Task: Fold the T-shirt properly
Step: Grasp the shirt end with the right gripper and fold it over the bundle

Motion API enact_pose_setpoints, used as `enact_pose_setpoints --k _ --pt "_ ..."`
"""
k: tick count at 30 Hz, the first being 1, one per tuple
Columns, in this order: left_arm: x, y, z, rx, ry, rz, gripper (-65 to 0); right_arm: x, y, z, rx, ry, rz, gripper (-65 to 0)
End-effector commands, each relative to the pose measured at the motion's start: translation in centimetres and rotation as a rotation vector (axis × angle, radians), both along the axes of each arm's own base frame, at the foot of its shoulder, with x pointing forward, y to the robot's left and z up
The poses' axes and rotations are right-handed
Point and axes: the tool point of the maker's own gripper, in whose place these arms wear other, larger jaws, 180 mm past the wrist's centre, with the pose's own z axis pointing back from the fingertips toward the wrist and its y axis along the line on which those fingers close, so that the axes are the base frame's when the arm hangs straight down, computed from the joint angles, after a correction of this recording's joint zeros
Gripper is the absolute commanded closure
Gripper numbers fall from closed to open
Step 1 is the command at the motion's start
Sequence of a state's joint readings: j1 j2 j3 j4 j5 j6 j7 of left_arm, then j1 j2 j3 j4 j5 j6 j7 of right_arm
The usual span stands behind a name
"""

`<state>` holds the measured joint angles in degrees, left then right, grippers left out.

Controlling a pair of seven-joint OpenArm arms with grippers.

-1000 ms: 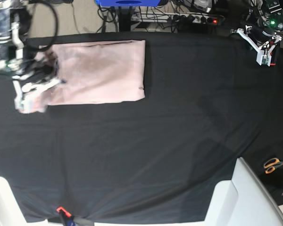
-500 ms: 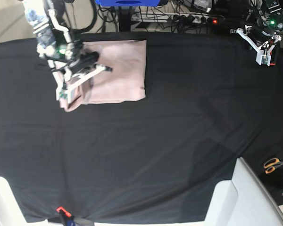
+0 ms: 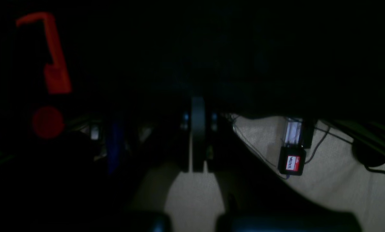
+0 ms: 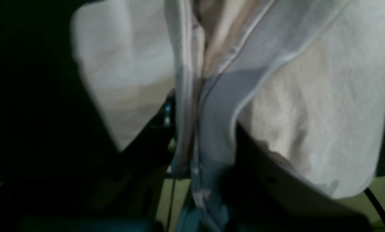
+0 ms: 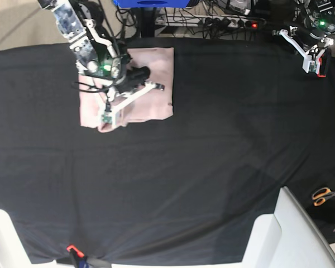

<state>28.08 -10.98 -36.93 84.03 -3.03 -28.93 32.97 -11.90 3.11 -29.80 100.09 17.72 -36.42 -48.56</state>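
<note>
Black-clothed table [image 5: 212,167]: T-shirt [image 5: 156,84] is lying far-left. Your right end effector [image 5: 109,114] is gripping its edge mid-fold; left end effector [image 5: 315,64] is idling, clenched. Next, I'd judge, lay edge flat, then release.

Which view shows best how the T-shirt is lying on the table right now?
The base view: it shows the whole T-shirt folded on the black tablecloth, with the right pincer carrying its edge over. The right wrist view shows only bunched fabric up close; the left wrist view shows none.
</note>
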Motion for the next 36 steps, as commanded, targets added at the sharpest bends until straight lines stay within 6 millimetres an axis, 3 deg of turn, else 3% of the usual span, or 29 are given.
enact_pose_setpoints --k 1,20,22,27,36 --pt "0.5 0.7 0.8 0.022 -0.022 -0.009 0.0 0.8 0.6 0.9 0.01 -0.041 0.011 0.0" --pt "0.6 0.8 0.8 0.023 -0.022 -0.009 0.0 0.3 1.4 -0.5 -0.003 -0.005 -0.013 -0.6" --pt "0.6 0.8 0.8 0.023 -0.024 -0.009 0.0 0.3 1.7 -0.3 0.004 -0.006 -0.013 -6.6" --pt "0.7 0.8 0.8 0.024 -0.024 -0.01 0.0 -0.5 3.7 -0.1 0.021 -0.01 0.048 -33.0" --pt "0.8 0.8 0.9 0.024 -0.028 -0.01 0.0 -0.7 6.8 1.0 0.036 -0.049 0.173 -32.1"
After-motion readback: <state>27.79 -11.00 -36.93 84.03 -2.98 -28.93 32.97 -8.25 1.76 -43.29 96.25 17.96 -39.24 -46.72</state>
